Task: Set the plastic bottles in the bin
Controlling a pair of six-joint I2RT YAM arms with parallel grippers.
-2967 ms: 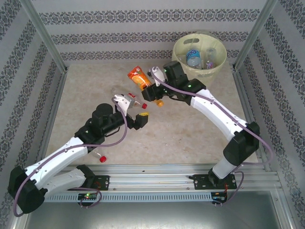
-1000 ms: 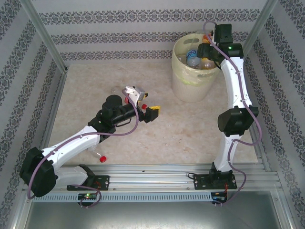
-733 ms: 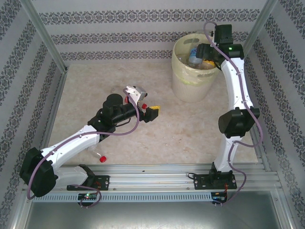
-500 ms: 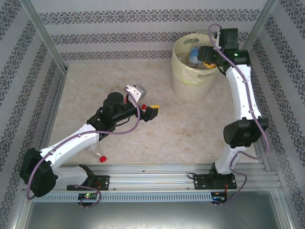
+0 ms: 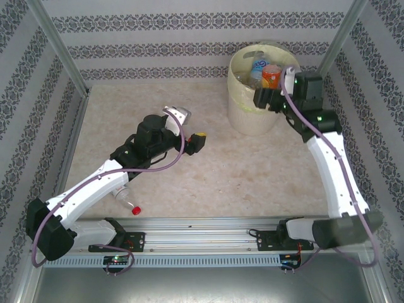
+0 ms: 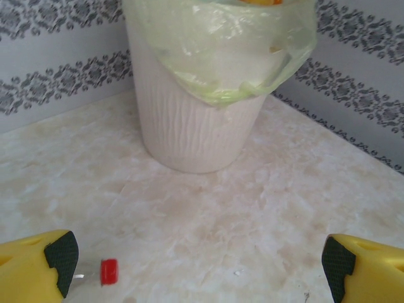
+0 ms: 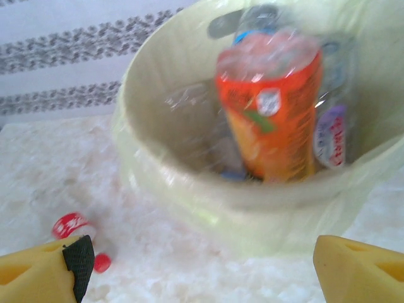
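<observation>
Right hand (image 7: 202,270): the fingers are spread wide with nothing between them, one yellow fingertip (image 7: 44,268) at each lower corner of the right wrist view. In the top view this hand (image 5: 263,99) is just beside the bin's near wall, at about rim height. Left hand (image 6: 199,268): the fingers are likewise spread wide and empty, well above the tabletop. In the top view it (image 5: 197,140) is near the middle of the tabletop, apart from the bin and pointing toward it.

Bottles inside the bin:
- An orange-labelled bottle (image 7: 271,107) stands roughly upright.
- A clear bottle with a purple-and-red label (image 7: 331,136) is just beside it, against the bin wall.
- A blue-labelled bottle (image 5: 257,65) lies behind it, toward the far side.

Bottles outside the bin:
- A red-capped bottle (image 5: 128,203) lies on the tabletop beside the left arm, near the front edge.
- A red cap (image 6: 109,271) on a clear bottle lies just beside the left finger in the left wrist view.
- A red-labelled bottle (image 7: 76,227) lies on the tabletop left of the bin in the right wrist view. Whether it is the same bottle cannot be told.

The bin (image 5: 243,113) is pale yellow and upright at the rear right of the tabletop (image 5: 252,177), near the patterned back wall (image 5: 158,50). A clear liner (image 6: 221,57) is folded over its rim.
</observation>
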